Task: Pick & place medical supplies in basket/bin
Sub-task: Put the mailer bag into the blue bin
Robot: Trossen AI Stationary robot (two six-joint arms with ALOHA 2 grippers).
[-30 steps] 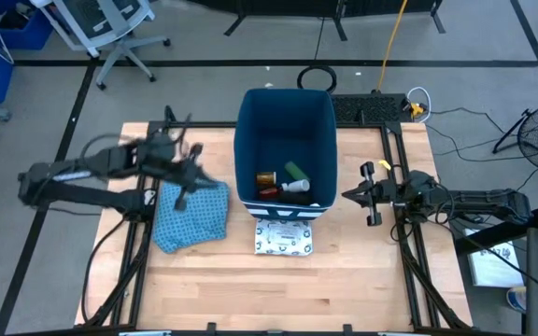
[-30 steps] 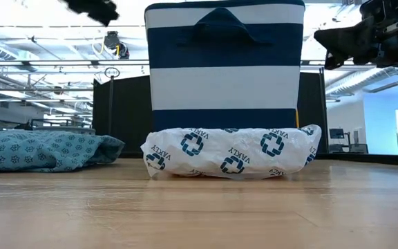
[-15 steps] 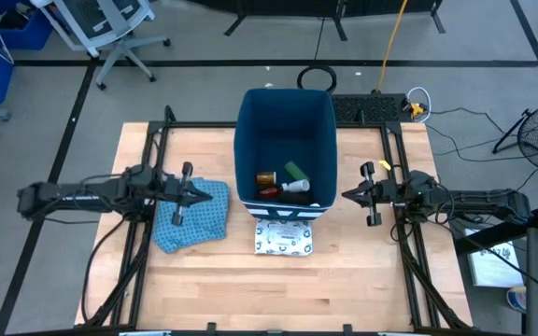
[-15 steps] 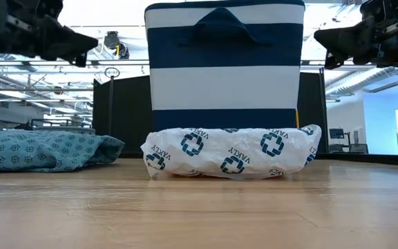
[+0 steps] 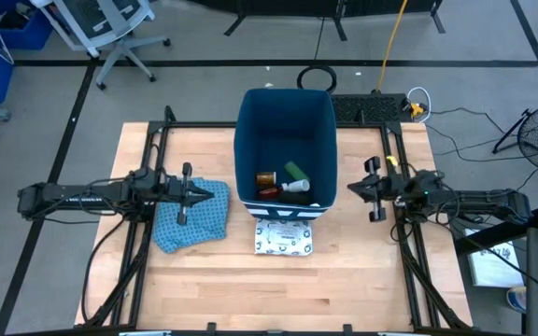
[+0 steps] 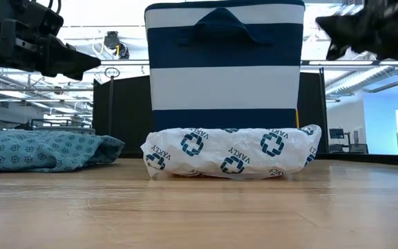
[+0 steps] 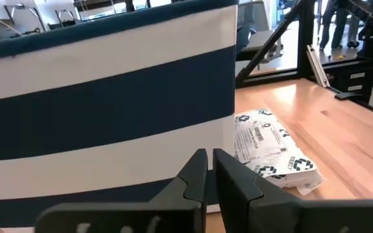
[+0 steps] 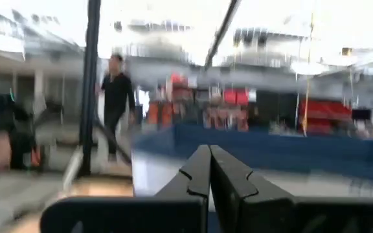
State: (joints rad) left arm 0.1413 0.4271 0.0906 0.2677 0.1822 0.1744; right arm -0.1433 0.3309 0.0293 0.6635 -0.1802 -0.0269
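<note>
Both claws, the left gripper [image 5: 215, 193] at nine o'clock and the right gripper [image 5: 351, 190] at three, hang pinched closed and empty beside the bin [image 5: 284, 117] holding small bottles [image 5: 281, 182].

A tall dark-blue bin [image 6: 224, 66] with broad white stripes and a handle near its top stands at the middle of the wooden desk [image 6: 199, 214]. A white packet [image 6: 231, 153] printed with blue crosses lies against its base, and a crumpled blue patterned cloth [image 6: 43, 150] rests well off to one side. The left tool [image 6: 92, 62] hangs high above the cloth, pointing toward the bin, while the right tool [image 6: 327, 26] shows blurred at the opposite upper corner.
</note>
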